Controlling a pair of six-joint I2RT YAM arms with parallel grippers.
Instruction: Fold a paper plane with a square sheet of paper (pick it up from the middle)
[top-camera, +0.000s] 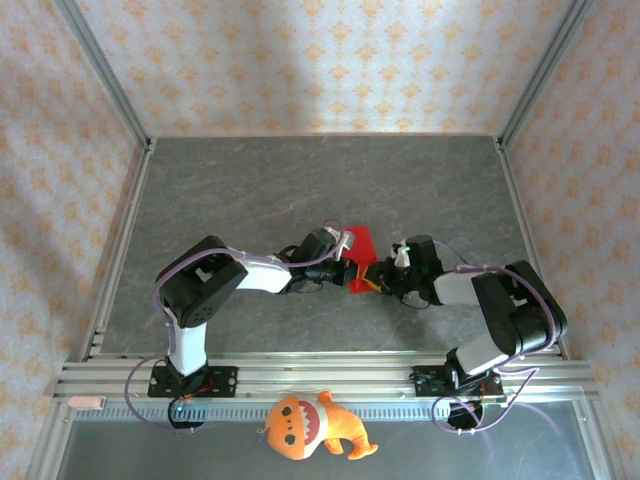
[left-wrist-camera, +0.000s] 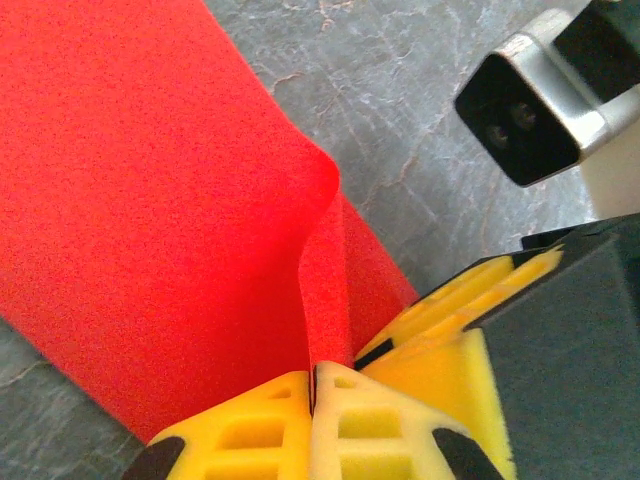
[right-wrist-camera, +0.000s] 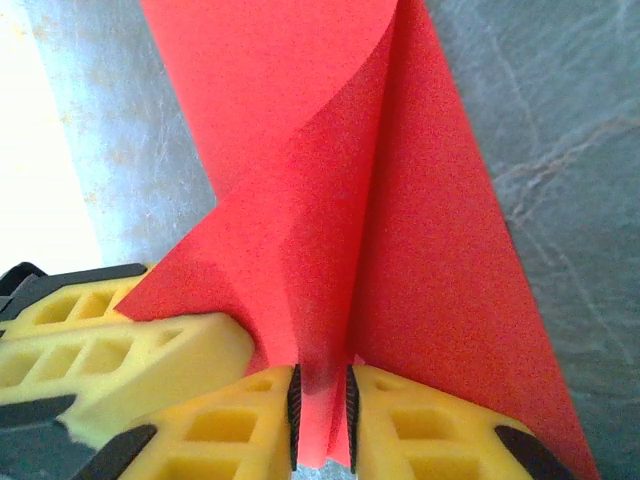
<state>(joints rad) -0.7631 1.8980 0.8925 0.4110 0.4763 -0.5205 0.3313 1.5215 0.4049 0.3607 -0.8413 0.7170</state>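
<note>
The square sheet of paper (top-camera: 362, 243) is bright red and lies mid-table between my two grippers, creased, with a raised centre ridge. In the left wrist view, my left gripper (left-wrist-camera: 313, 385) is shut on a standing fold of the paper (left-wrist-camera: 150, 200), and the yellow pads meet on it. The right gripper's fingers (left-wrist-camera: 480, 300) sit just beside it. In the right wrist view, my right gripper (right-wrist-camera: 322, 420) is part open around the ridge of the paper (right-wrist-camera: 430, 250), its pads a narrow gap apart. A left finger (right-wrist-camera: 130, 340) lies close on the left. From above, the left gripper (top-camera: 350, 272) and right gripper (top-camera: 376, 281) almost touch.
An orange plush toy (top-camera: 305, 425) with white teeth lies in front of the aluminium base rail (top-camera: 320, 378). Frame posts and patterned walls close in the grey table (top-camera: 250, 190) on three sides. The right wrist's camera (left-wrist-camera: 520, 115) hangs close above the paper.
</note>
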